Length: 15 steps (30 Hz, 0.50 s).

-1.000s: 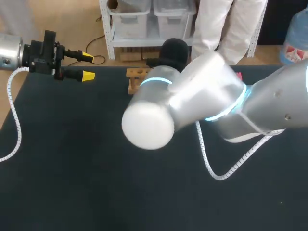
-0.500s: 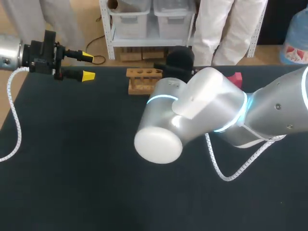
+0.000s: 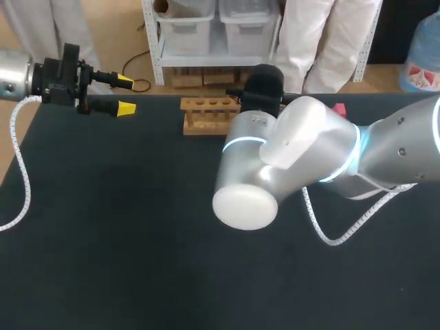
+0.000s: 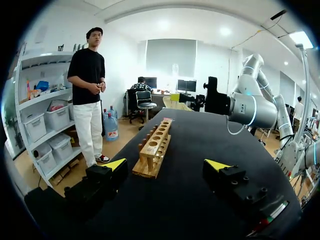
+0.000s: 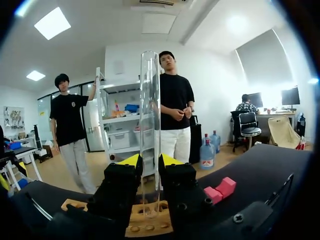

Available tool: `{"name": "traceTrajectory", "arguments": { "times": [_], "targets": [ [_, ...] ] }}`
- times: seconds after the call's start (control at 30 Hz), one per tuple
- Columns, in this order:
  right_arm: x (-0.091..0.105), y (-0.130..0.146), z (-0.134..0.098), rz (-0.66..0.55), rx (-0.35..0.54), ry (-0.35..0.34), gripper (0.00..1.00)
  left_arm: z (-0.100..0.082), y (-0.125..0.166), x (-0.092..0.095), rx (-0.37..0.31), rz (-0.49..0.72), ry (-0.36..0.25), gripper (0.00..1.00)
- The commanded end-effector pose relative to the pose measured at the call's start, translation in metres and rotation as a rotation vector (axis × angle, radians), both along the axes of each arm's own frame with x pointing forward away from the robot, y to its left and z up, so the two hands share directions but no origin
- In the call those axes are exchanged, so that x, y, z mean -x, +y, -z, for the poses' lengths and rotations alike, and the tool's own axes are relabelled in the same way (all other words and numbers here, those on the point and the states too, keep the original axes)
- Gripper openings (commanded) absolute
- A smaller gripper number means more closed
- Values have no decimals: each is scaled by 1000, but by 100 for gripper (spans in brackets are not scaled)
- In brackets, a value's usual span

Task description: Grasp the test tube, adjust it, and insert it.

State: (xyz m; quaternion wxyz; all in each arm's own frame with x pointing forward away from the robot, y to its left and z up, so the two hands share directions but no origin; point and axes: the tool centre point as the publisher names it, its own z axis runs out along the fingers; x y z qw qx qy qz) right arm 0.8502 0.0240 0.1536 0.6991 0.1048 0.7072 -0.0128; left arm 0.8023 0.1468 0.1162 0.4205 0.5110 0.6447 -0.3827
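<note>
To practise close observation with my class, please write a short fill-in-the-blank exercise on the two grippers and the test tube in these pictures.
1. The right gripper is ____ on the test tube.
2. The test tube stands ____, with its lower end at the wooden rack.
3. The left gripper is ____, with nothing between its fingers.

Missing words: shut; upright; open.

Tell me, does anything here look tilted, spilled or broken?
Nothing stands out. The test tube stands upright between the fingers of the right gripper, by the wooden rack, which lies flat on the table.
</note>
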Motion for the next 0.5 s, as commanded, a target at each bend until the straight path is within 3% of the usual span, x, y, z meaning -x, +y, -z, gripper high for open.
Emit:
{"name": "traceTrajectory", "arguments": {
  "times": [0.03,0.5],
  "targets": [
    [-11,0,5,-17,2,-2,0,1,1,1,2,-1,-4,100],
    [-28,7,17,-43,-16,-1,0,1,1,1,2,-1,-4,100]
  ]
}}
